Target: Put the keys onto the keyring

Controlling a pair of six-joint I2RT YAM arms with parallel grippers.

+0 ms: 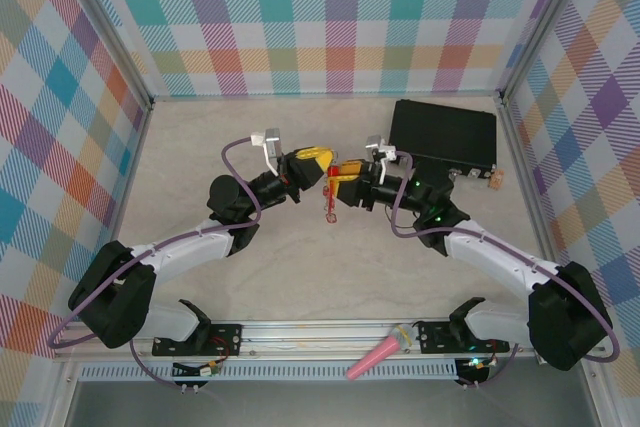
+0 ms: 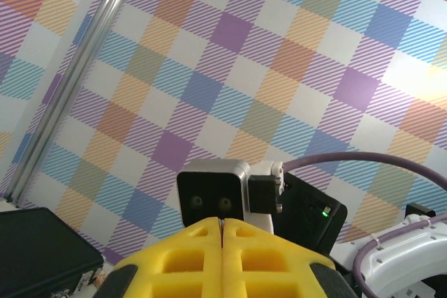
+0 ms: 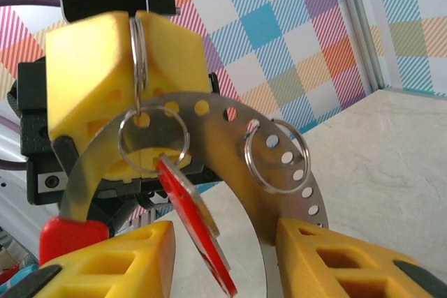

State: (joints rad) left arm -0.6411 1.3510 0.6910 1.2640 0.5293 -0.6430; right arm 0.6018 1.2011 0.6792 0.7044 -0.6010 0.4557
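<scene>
Left fingers [image 3: 84,75], upper left of the right wrist view: yellow, pressed together, pinching a thin small ring [image 3: 137,47] seen edge-on. A second ring [image 3: 152,137] hangs linked below it. It carries a key [image 3: 199,239] with a red head, tilted, at lower centre.

Right fingers [image 3: 335,259] sit along the bottom edge, part-way apart, with the keyring [image 3: 223,130] hanging loose by them. The keyring is a curved silvery band with holes. Its red sleeve [image 3: 66,239] is at the lower left end, and its other end meets the finger at lower right. A third ring [image 3: 276,155], centre right, looks threaded through a hole in the band.

Top view: both sets of fingers meet tip to tip at frame centre, above the surface [image 1: 300,277], and the key dangles just below them. Black box [image 1: 445,135] upper right; pink cone-shaped thing [image 1: 378,357] bottom centre.
</scene>
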